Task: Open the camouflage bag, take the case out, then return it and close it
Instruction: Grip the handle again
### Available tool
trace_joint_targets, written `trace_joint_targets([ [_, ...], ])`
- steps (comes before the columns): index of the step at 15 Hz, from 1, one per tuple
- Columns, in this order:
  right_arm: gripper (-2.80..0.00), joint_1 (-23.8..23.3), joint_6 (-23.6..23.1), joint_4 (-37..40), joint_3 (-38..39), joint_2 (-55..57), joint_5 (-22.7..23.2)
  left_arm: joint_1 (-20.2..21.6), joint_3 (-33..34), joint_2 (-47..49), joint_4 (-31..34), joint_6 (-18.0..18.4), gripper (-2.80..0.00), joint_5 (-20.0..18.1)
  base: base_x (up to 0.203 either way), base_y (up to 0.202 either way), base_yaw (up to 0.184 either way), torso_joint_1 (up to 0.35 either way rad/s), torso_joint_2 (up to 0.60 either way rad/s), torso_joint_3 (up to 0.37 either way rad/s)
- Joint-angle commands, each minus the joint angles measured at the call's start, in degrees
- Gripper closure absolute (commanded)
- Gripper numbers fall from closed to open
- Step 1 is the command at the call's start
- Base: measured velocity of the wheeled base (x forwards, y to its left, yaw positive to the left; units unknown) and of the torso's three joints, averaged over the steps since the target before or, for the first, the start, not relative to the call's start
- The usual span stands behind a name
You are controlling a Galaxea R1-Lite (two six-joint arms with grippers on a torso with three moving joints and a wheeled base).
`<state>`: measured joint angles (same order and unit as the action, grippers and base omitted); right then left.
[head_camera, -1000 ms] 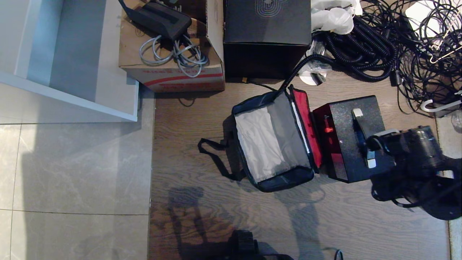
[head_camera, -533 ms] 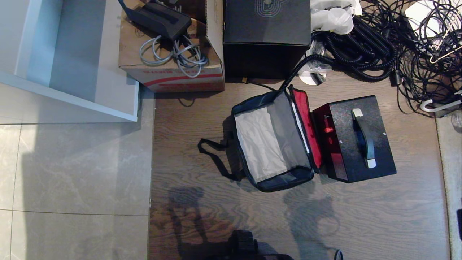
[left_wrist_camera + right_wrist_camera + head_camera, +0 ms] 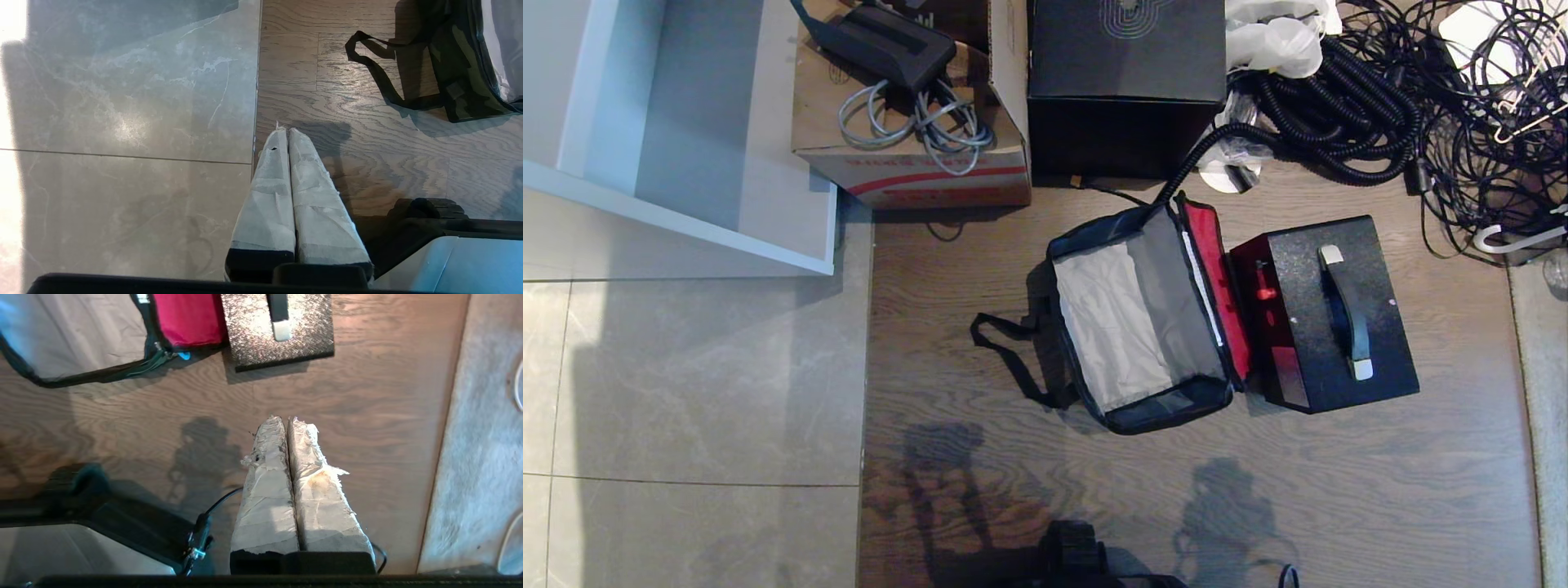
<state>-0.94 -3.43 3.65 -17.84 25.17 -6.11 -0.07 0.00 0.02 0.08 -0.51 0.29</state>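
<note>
— Jaws on both arms are pressed together with nothing between them. The right gripper [image 3: 287, 420] hangs over bare wood floor [image 3: 1339, 490], well short of the goods, and the left gripper [image 3: 287, 131] is parked above the seam where wood meets grey tile [image 3: 686, 392]. Neither arm shows from the head camera.

— Where does that leave the job?

— About half done, I'd judge. The camouflage bag [image 3: 1143, 322] lies open on the floor, its red-lined lid [image 3: 1217, 278] thrown back and its grey interior bare. The case [image 3: 1327, 314] stands on the floor just beside that lid, touching or nearly so, with its handle [image 3: 1343, 314] upward and its red side facing the bag. So opening and removal look finished; putting the case back and closing the lid are left.

— What does the next move call for?

— Probably a grip on the handle, then a lift over the lid into the cavity. The soft walls might fold inward, and the loose strap [image 3: 1013, 359] trails on the far side, away from the case.

— And the room?

— Cluttered along the back. A brown cardboard box [image 3: 915, 163] holds a black device and grey cord, next to a black cube box [image 3: 1127, 82] with a spiral logo. A heap of black cables [image 3: 1380, 98] spreads behind the case, and a white shelf unit [image 3: 686, 122] stands over the tile.
</note>
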Motion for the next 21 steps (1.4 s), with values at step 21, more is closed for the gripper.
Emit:
trace_joint_targets([
  [21, 0.0, -0.8, -6.1, 5.2, 4.4, -10.1, 0.0, 0.0, 0.0, 0.0, 0.0, 0.0, 0.0, 0.0, 0.0, 0.0, 0.0, 0.0, 0.0, 0.0],
])
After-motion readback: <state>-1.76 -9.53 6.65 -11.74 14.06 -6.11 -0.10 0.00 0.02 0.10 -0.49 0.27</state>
